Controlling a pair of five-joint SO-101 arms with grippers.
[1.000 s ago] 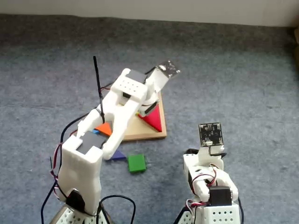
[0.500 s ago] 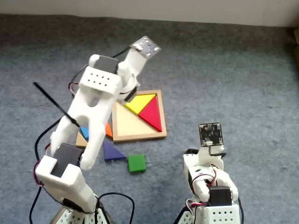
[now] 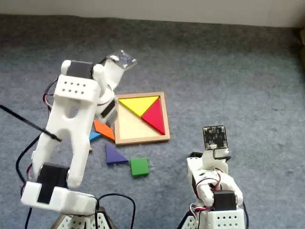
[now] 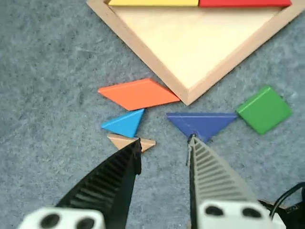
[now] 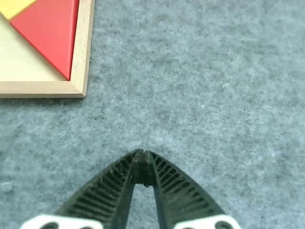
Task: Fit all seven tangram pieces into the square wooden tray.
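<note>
**Two pieces seated, five loose: the left arm stood over the unplaced group**

At the left of the high view the left arm rose over the carpet. Its left gripper [image 4: 163,145] hung with fingers apart and nothing between them, one tip over the tan triangle [image 4: 125,142] and the other at the point of the purple triangle [image 4: 200,123].

The loose pieces lay left of centre and just below it. A small blue triangle [image 4: 125,123] lay near the orange parallelogram [image 3: 104,129], which lay against the tray's outer edge near its lower left corner. Further right, the green square [image 3: 139,166] lay just beside the purple triangle.

At centre, the square wooden tray [image 3: 143,139] held the yellow triangle [image 3: 139,104] and the red triangle [image 3: 155,117] along its upper and right sides. Its lower left half was bare wood.

At the lower right, the right gripper [image 5: 141,160] rested with fingers together over bare carpet, apart from the tray.

The step in hand appeared to be choosing the third piece. The next move would likely call for lowering the open fingers to either side of one flat piece, then turning it to match the bare area.
</note>
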